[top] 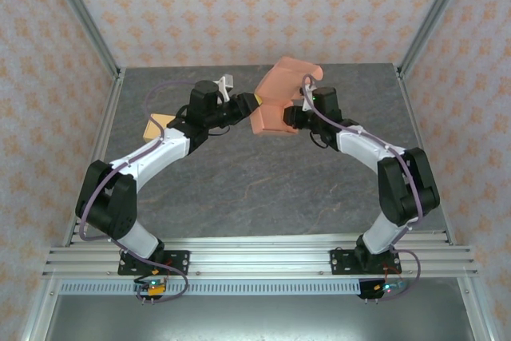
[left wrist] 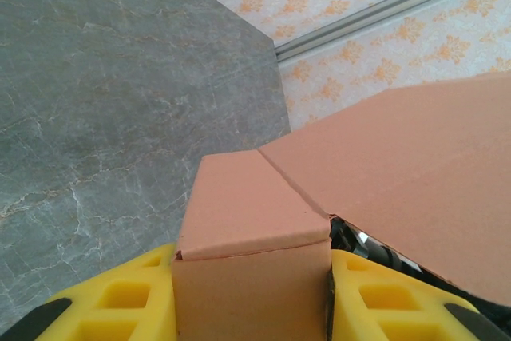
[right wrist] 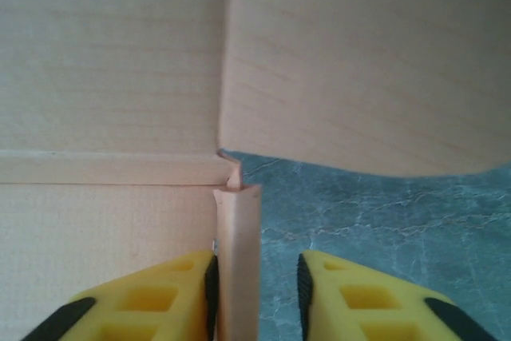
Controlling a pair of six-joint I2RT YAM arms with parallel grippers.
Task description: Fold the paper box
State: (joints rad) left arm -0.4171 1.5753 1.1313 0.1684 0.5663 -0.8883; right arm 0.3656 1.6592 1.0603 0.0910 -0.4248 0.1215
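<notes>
Paper box (top: 279, 105) at 12 o'clock — left gripper (top: 251, 104) clamps it from 9 o'clock; right gripper (right wrist: 255, 269) straddles edge, narrow gap.

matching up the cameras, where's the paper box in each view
top external: the paper box is at the far centre of the table.
left wrist: its flap sits clamped between the yellow fingers at bottom centre, with a large panel spreading right.
right wrist: panels cover the top and left; a thin flap touches one yellow finger, with a gap to the other.
shared landmark: the grey marbled table top.
</notes>
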